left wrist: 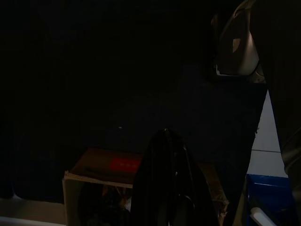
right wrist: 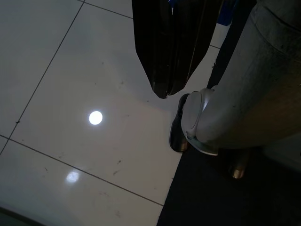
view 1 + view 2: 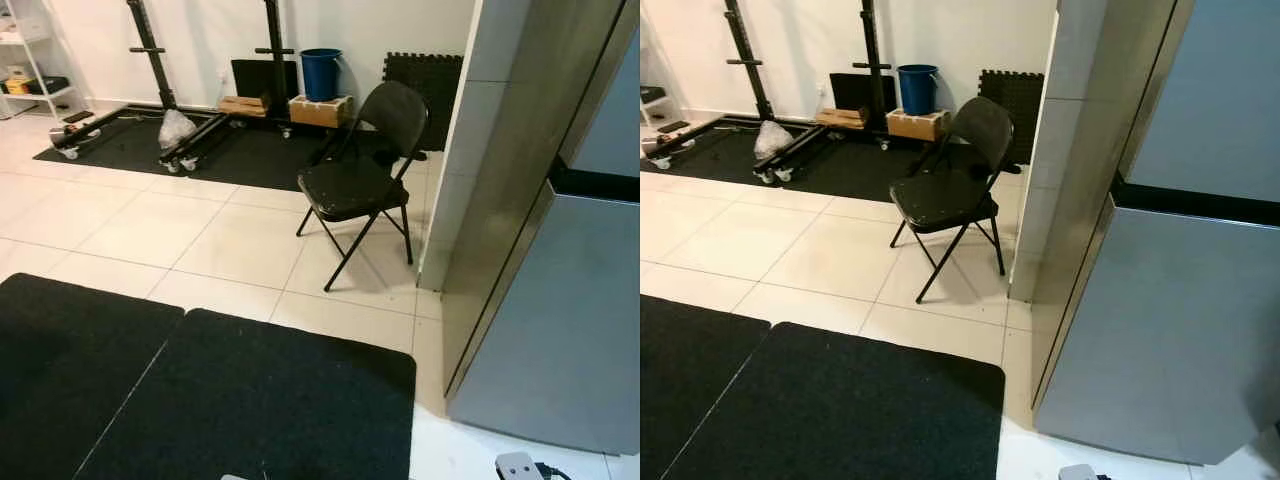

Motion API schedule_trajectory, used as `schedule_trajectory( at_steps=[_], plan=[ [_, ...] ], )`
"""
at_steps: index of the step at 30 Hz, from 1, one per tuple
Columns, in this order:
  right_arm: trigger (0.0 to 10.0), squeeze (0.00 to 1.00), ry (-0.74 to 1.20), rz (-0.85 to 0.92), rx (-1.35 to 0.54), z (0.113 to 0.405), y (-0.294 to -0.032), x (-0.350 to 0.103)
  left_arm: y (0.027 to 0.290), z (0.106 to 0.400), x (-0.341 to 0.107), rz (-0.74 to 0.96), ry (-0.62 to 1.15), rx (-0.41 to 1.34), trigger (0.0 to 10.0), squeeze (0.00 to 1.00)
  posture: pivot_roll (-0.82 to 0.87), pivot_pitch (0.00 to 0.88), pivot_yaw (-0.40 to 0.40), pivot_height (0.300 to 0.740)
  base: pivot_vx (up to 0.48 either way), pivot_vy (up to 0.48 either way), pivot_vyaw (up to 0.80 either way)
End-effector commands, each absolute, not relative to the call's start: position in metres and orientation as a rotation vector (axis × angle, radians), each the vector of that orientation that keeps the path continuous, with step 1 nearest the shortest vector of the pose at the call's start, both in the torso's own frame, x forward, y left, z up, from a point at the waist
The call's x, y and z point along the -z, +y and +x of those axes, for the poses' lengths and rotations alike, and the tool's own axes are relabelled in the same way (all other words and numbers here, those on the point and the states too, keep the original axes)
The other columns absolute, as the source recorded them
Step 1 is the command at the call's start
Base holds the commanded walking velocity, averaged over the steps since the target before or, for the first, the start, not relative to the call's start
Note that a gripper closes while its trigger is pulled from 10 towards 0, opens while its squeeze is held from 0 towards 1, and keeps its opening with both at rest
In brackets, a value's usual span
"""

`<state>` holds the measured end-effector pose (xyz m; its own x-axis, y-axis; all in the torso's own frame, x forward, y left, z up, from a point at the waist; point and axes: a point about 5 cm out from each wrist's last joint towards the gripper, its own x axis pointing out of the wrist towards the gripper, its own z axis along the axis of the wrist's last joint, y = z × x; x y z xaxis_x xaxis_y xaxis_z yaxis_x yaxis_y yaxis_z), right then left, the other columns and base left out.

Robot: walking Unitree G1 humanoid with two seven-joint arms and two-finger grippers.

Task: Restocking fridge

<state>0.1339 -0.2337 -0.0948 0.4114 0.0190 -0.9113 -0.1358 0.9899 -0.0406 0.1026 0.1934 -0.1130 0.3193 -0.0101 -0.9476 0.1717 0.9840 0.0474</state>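
On the right of the head views, a tall grey fridge (image 3: 1180, 330) is seen with its doors closed, a dark horizontal band dividing the upper door from the lower one. Just beside it, on its far side, a white tiled pillar (image 3: 470, 130) is set. A black folding chair (image 3: 362, 178) stands on the pale tiled floor (image 3: 130, 225) near that pillar, its seat turned toward the open room. Two black mats (image 3: 250, 400) are laid side by side in the foreground, their edges touching. Against the far wall a blue bucket (image 3: 321, 73) is placed on a wooden box (image 3: 320, 110), next to black rack uprights on a dark floor mat (a white bag lies at the base of the rack).

The left gripper (image 1: 169, 183) is made out in its very dark wrist view, hanging above an open cardboard box (image 1: 101, 174); whether its fingers are parted cannot be told. The right gripper (image 2: 168, 70) is seen in its wrist view hanging over the glossy tile, its two black fingers pressed together with nothing between them, beside the robot's silver leg (image 2: 244, 99).
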Motion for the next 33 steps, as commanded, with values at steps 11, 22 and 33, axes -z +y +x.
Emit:
schedule_trajectory(
  at_steps=[11, 22, 33],
  plan=[
    [10.0, 0.0, 1.15, -0.118, -0.097, 0.1298, -0.2366, 0.0953, 0.1855, 0.128, 0.106, 0.129, 1.133, 0.139, 10.0, 0.0, -0.04, 0.0, -0.032, 0.74, 0.066, 0.0, 0.0],
    [10.0, 0.0, 1.147, -0.123, -0.11, 0.131, -0.2357, 0.095, 0.1851, 0.1271, 0.1063, 0.131, 1.135, 0.145, 10.0, 0.0, -0.04, 0.0, -0.033, 0.74, 0.255, 0.0, 0.0],
    [10.0, 0.0, 1.135, -0.13, -0.139, 0.1365, -0.2315, 0.0941, 0.181, 0.1272, 0.1067, 0.128, 1.135, 0.154, 10.0, 0.0, -0.05, 0.0, -0.033, 0.74, 0.276, 0.0, 0.49]
  ],
)
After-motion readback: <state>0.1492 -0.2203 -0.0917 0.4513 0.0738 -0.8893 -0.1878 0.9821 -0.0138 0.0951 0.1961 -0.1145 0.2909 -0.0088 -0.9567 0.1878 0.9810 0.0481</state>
